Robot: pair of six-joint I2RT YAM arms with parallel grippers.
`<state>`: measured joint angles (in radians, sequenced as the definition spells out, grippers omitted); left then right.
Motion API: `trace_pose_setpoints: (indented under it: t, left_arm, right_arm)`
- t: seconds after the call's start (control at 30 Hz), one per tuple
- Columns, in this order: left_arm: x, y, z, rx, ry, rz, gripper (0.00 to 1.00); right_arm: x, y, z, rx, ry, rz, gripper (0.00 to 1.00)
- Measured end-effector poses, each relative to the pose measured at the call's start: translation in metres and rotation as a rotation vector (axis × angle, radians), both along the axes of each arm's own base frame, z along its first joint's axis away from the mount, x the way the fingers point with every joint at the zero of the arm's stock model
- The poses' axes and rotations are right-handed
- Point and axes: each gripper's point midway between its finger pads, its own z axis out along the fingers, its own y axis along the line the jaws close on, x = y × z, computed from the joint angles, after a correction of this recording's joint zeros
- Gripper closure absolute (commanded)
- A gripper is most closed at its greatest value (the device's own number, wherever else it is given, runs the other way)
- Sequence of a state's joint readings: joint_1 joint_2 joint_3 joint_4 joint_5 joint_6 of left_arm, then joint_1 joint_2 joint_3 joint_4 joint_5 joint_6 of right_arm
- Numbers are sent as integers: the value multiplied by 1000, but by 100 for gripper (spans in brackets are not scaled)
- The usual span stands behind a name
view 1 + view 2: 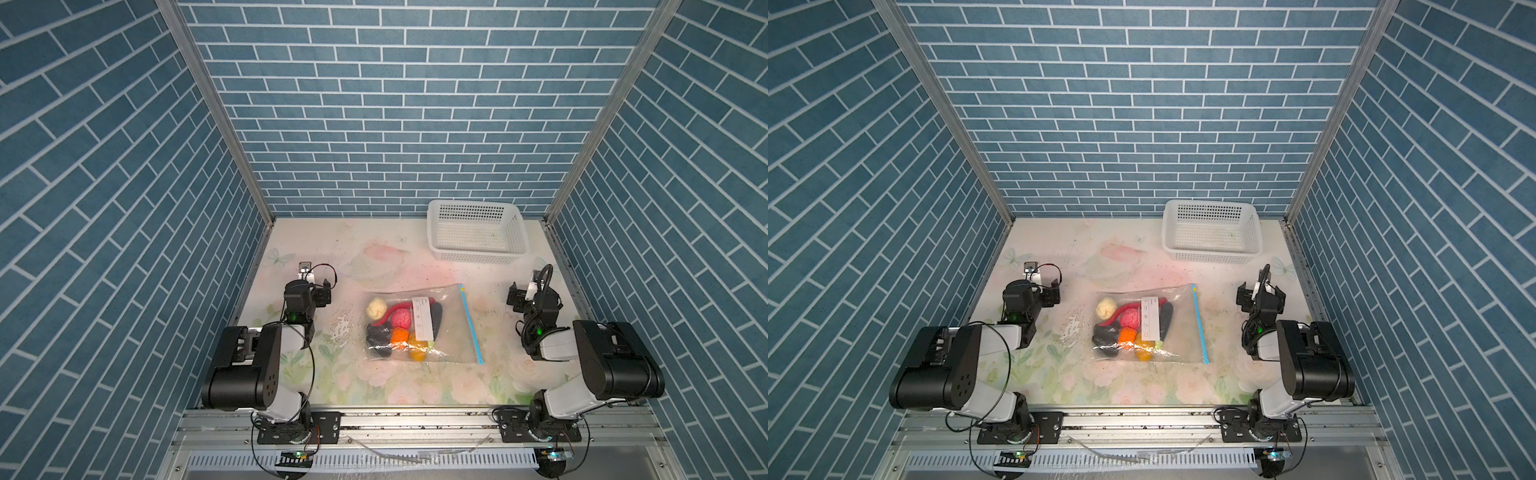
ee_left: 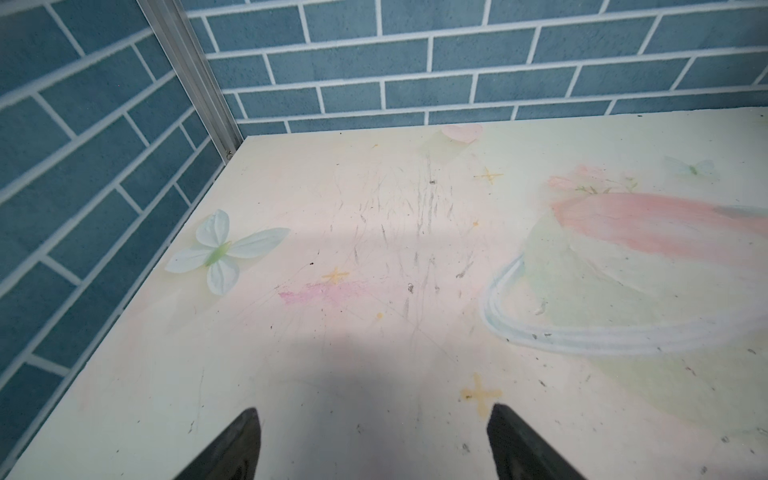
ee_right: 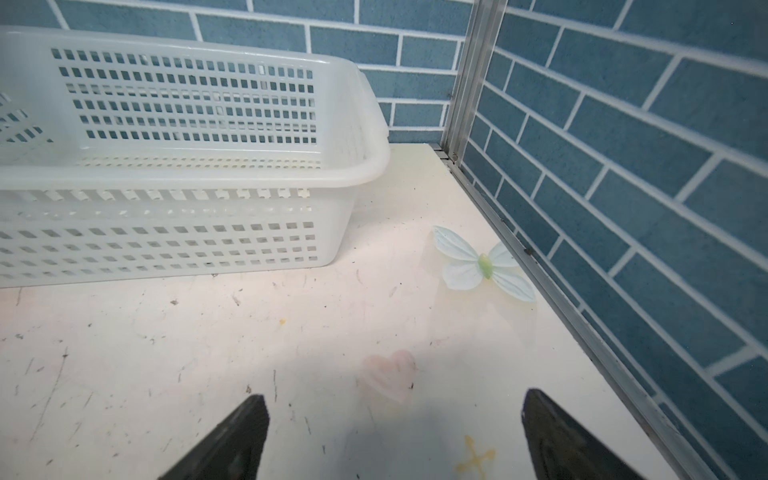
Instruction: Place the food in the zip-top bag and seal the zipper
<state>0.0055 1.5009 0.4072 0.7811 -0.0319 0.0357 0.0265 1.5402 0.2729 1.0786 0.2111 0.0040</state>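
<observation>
The zip-top bag [image 1: 451, 332] is lying flat near the middle of the table [image 1: 415, 386], and the food is sitting inside it, showing through the clear plastic in both top views. The cream lumpy ball [image 1: 376, 308] is resting at the bag's far left corner. The pink bumpy ball [image 1: 401, 319] is lying just beside it toward the middle, and the long red strip [image 1: 381, 322] is curving around the pink one. Black ovals [image 1: 379, 338] are crowding the near left part, with an orange piece [image 1: 400, 335] and a yellow piece [image 1: 417, 352] pressing against them. The white label [image 1: 424, 318] is covering part of the pile. The zipper [image 1: 472, 328] is running along the bag's right edge as a straight light-blue line, its slider tab [image 1: 462, 287] sitting at the far end — whether the seal is closing all the way I cannot tell from here.

Both arms are standing well apart from the bag, one on each side. The left gripper [image 2: 376, 436] is hovering over bare table with its jaws spread wide and nothing between them; a printed butterfly [image 2: 220, 255] is showing ahead of it. The right gripper [image 3: 395, 428] is hanging just as wide open, also holding nothing — the white basket [image 3: 166, 174] is sitting ahead of it by the back wall, clear of its fingertips.
</observation>
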Motion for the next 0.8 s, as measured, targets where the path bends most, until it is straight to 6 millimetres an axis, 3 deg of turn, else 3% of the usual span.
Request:
trace_pose_setpoints:
  t: [0.23,0.43,0.47,0.8]
  left_arm:
    - [1,-4,2,-9,-19,-24,11]
    - [2,-6,3,-11,-32,-33,8]
    - [2,-6,4,-11,-36,-33,8]
    - [2,-6,3,-8,-37,-33,1]
  right_arm:
    - [1,6,-1,15,3,43,2]
    - [1,9,-3,26,13,68,7]
    - [1,9,-4,34,15,72,1]
    - [12,11,-9,87,77,132,1]
